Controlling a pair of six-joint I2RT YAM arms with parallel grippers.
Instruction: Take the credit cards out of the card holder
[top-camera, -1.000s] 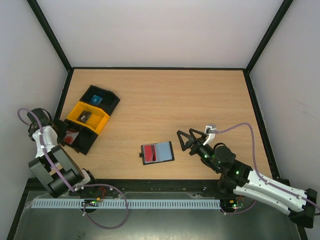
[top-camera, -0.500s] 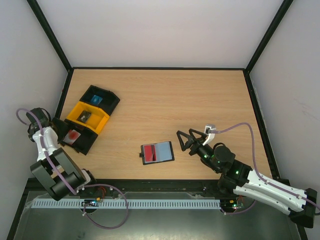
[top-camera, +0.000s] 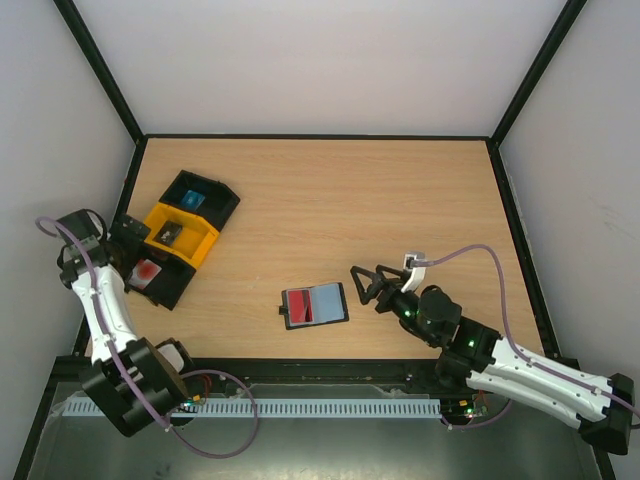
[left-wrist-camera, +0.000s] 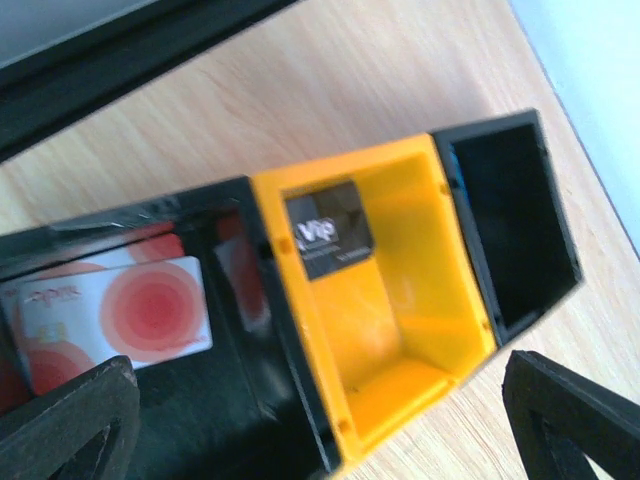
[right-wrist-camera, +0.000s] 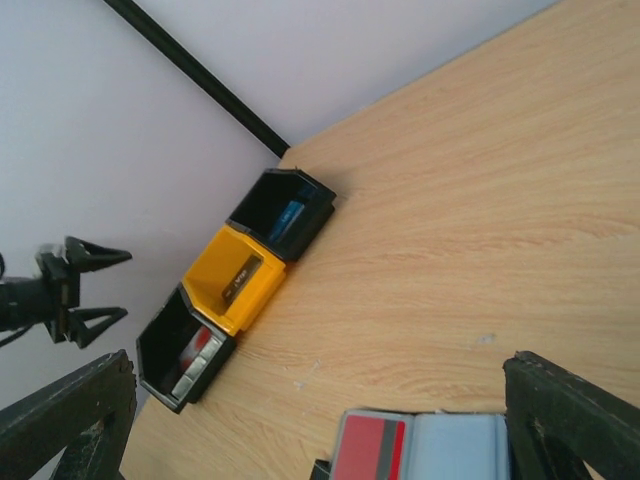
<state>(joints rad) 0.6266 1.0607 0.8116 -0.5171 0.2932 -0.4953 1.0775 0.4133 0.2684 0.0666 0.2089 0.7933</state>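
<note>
Opened since a second ago, the left fingers (left-wrist-camera: 70, 425) are spread over a black tray (left-wrist-camera: 220, 400) holding a red-and-white card (left-wrist-camera: 120, 315), far left of the card holder (top-camera: 328, 303) laid open on the bench (top-camera: 400, 200); the right fingers (right-wrist-camera: 565, 405) are spread just right of it.

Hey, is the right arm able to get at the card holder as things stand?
Probably yes: the right gripper hangs open just beside the card holder, with only bare table between them.
</note>
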